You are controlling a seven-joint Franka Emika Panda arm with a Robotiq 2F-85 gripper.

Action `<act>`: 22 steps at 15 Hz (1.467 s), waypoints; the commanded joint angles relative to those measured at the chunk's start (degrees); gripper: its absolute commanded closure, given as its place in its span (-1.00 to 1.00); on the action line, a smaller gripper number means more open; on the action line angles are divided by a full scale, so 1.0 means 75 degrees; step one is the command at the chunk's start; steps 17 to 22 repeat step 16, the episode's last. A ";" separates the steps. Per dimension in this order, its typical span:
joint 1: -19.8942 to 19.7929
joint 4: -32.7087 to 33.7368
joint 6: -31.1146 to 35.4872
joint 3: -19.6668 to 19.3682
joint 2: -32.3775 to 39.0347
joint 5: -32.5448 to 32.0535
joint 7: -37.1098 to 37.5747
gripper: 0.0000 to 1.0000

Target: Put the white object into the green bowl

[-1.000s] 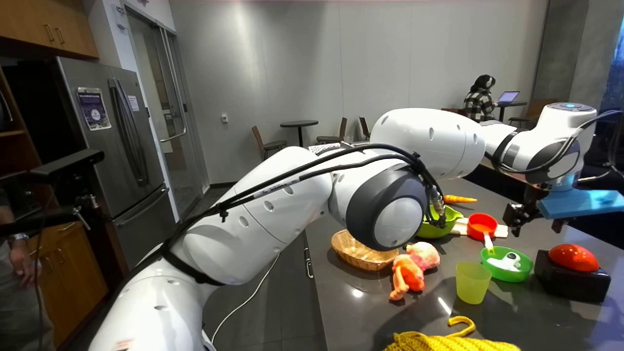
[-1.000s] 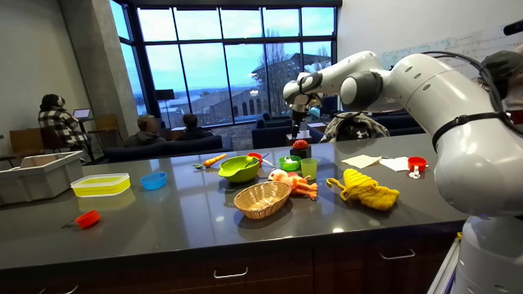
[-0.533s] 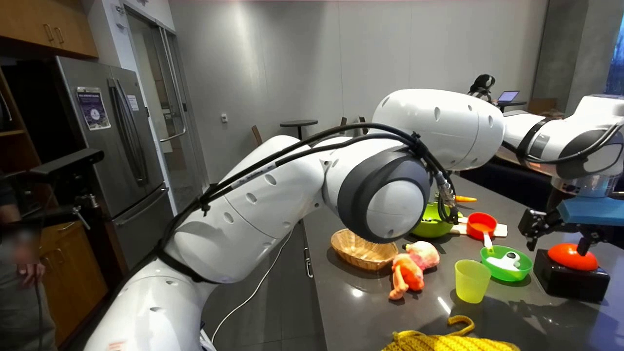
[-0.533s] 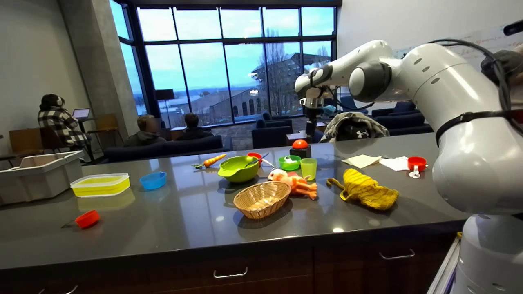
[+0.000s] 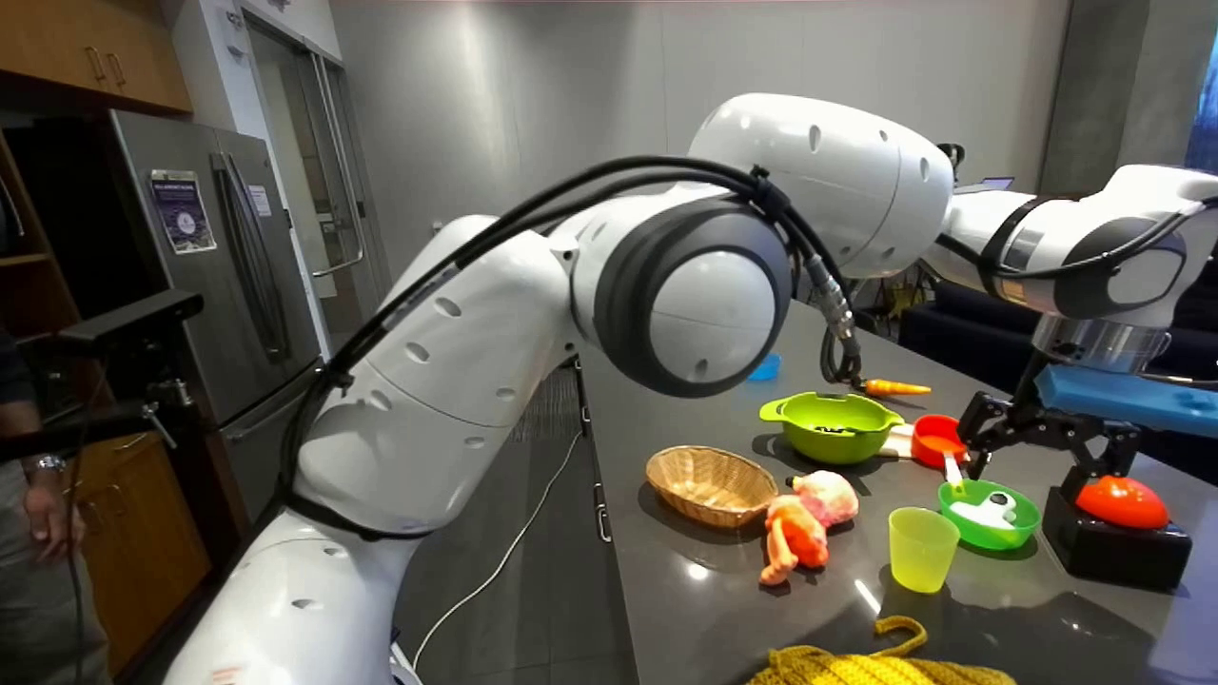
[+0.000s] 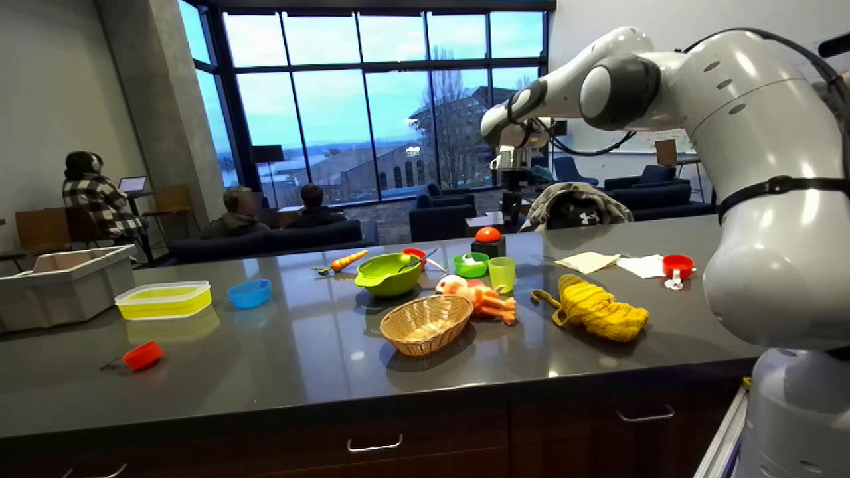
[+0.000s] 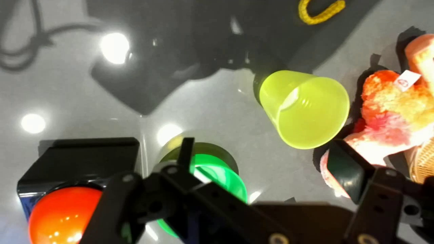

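Jaws wide apart on the black gripper (image 5: 1028, 479), fingers pointing down over the glossy dark counter (image 6: 279, 372)! In an exterior view one fingertip lines up with the red-domed black box (image 5: 1113, 550) (touching or not, I can't tell from here). Near the jaws, inside the small green plastic bowl (image 5: 994, 540), there sits the small white object (image 5: 988, 516), dark round spot and all! Just beside that bowl, upright, the translucent yellow cup (image 5: 921, 554); between it and the lime-green spouted bowl (image 5: 828, 449), a red measuring cup (image 5: 940, 440). Further out, an orange-and-pink plush toy (image 5: 801, 535) by an oval woven basket (image 5: 699, 509), and, well apart, a bunched yellow knitted thing (image 6: 601, 312)!
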 commanded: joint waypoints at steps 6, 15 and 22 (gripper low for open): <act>0.0471 -0.3639 0.2019 -0.0670 -0.2512 0.0364 0.2083 -1.00; 0.1216 -0.5181 0.3227 -0.1182 -0.2473 0.1309 0.2900 -1.00; 0.1255 -0.5259 0.3290 -0.1194 -0.2450 0.1302 0.2945 -1.00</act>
